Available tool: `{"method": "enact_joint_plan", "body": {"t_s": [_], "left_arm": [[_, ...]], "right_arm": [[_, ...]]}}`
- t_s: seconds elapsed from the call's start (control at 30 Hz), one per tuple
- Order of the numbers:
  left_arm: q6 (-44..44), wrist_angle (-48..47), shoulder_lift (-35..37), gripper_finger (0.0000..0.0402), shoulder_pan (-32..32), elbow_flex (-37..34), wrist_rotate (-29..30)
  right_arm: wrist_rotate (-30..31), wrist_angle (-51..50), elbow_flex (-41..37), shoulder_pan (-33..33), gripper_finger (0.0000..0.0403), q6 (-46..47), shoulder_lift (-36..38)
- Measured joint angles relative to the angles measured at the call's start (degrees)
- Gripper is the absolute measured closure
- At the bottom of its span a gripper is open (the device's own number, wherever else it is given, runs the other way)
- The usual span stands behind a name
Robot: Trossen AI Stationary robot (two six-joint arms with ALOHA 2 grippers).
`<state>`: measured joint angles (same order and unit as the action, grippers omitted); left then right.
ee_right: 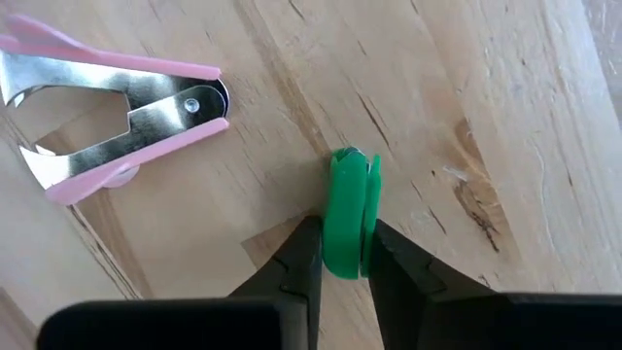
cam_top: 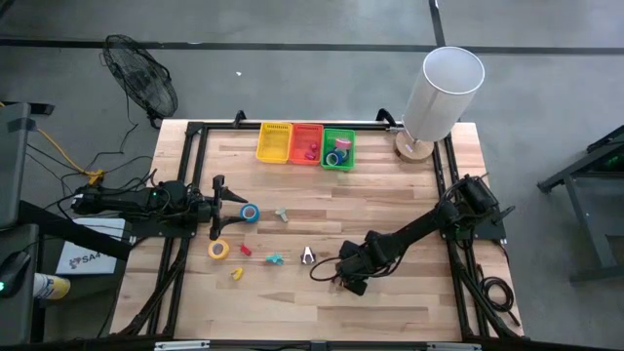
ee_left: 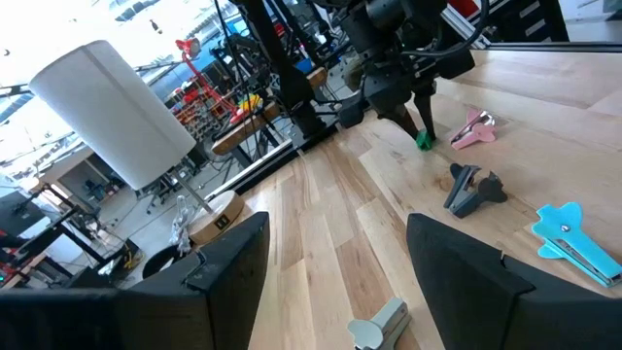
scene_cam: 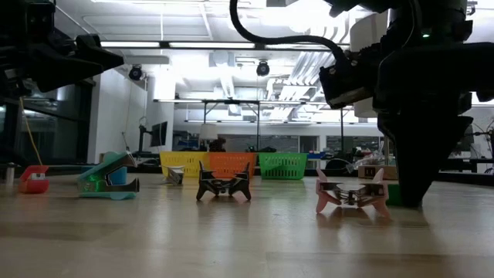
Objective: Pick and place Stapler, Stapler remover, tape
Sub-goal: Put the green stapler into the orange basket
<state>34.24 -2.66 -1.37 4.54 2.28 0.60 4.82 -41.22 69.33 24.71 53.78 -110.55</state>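
Pale wood desk (cam_top: 390, 195) under bright shop lights: the right end effector (ee_right: 340, 258) has its fingers pinched onto a small green stapler (ee_right: 348, 209) lying just beside a pink remover (ee_right: 117, 107), so I'd say lift straight up before carrying to the baskets (cam_top: 305, 143). Left end effector (ee_left: 335, 272) waits open near a blue tape (cam_top: 251, 213). How securely the green piece is seated is hard to tell, and the basket contents are too small to make out.

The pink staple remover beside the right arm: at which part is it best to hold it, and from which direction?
Probably at the narrow hinged end of the pink staple remover, where the two pink handles meet at the rivet. It lies flat on its side on the wooden table, claws spread open, so a tool coming from straight above could close across the handles there.
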Motion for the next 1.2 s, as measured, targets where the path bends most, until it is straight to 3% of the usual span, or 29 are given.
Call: {"method": "enact_joint_plan", "body": {"t_s": [0.23,0.53,0.9,1.2], "left_arm": [[0.0,0.0,0.0,0.0163,0.0,0.0,0.0],[0.0,0.0,0.01,0.0163,0.0,0.0,-0.02],[0.0,0.0,0.01,0.0163,-0.01,0.0,0.0],[0.0,0.0,0.01,0.0163,-0.02,0.0,-0.01]], "right_arm": [[4.02,-3.36,4.18,-0.84,0.0349,-0.36,-0.21],[6.81,-5.57,9.33,-5.51,0.0346,-7.93,-0.12],[6.74,-3.42,14.87,-17.24,0.0347,-28.34,-0.01],[3.88,6.51,17.58,-28.63,0.0346,-45.47,0.05]]}}
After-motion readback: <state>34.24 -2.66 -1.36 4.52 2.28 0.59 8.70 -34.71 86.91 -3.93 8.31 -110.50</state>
